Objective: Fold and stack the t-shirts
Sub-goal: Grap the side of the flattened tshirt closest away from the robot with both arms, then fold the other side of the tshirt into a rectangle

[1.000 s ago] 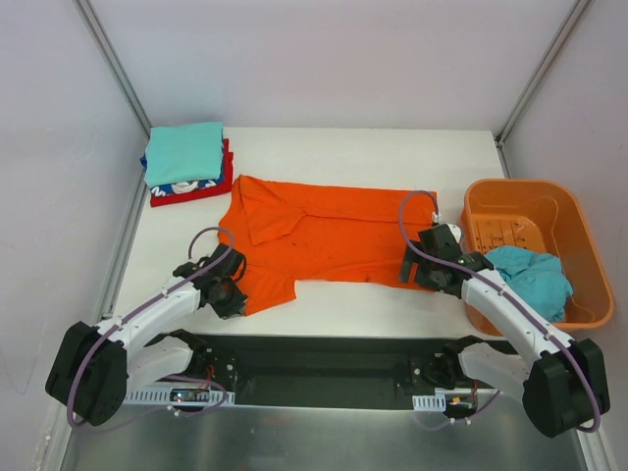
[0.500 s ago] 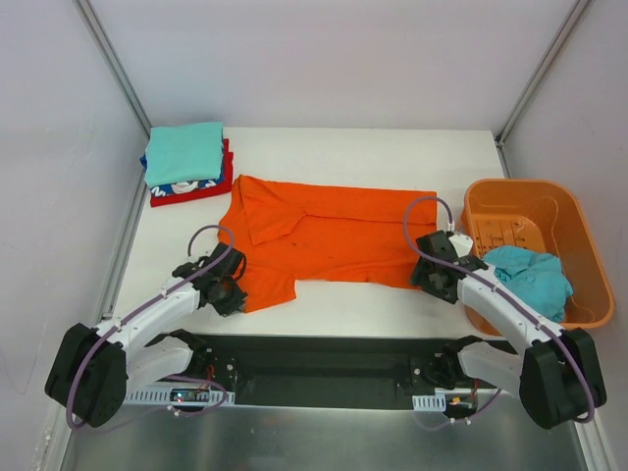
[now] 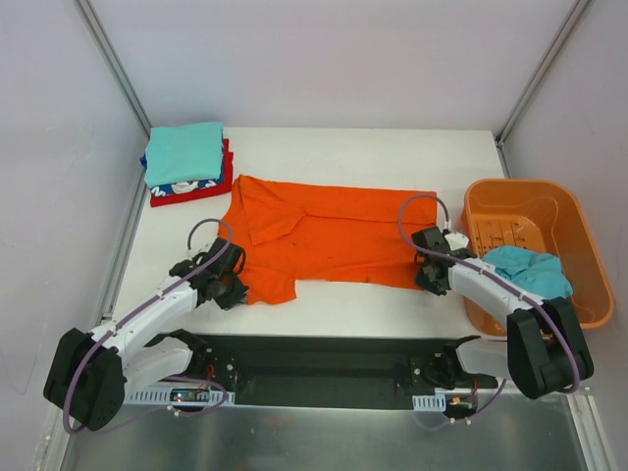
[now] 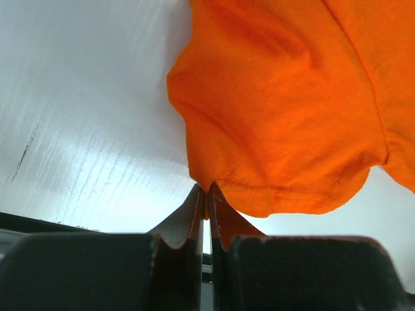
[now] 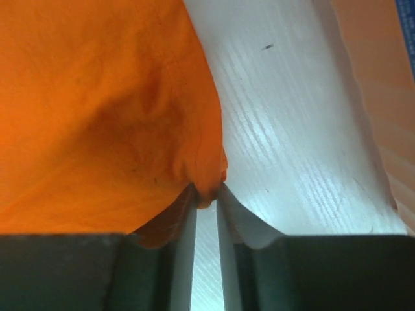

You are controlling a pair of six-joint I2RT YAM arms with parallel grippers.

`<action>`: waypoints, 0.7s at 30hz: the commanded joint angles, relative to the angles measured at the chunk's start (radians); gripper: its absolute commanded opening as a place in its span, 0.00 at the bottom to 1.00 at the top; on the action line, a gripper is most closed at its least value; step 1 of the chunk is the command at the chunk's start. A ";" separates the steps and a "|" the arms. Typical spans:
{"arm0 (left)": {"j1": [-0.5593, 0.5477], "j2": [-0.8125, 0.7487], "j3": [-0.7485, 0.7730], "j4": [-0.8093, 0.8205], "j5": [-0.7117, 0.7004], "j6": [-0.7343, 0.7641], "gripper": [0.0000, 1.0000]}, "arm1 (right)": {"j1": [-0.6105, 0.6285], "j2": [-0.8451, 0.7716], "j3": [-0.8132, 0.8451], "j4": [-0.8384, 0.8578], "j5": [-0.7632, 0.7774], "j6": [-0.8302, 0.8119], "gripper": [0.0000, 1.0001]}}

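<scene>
Orange t-shirt [image 3: 329,235] looks thin, floppy, light, prob sags btw grips. Left tool [image 4: 206,193] pinched shut on near-left edge, right tool [image 5: 206,193] nipping near-right corner; sensible holds.

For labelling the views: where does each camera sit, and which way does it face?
Top external: above and behind, looking down at the table; both arms show.
Left wrist: on the left arm, facing the orange t-shirt; left gripper pinches its hem.
Right wrist: likewise; right gripper pinches another corner.
Shared: the orange t-shirt.
</scene>
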 commanded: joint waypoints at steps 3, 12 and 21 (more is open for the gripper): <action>-0.001 -0.034 0.086 -0.004 0.004 0.039 0.00 | -0.007 -0.017 0.019 0.014 0.020 -0.014 0.01; 0.011 0.032 0.256 -0.001 -0.031 0.110 0.00 | -0.010 0.000 0.203 -0.121 0.008 -0.107 0.00; 0.110 0.221 0.479 0.040 0.021 0.231 0.00 | -0.065 0.155 0.415 -0.182 -0.038 -0.213 0.01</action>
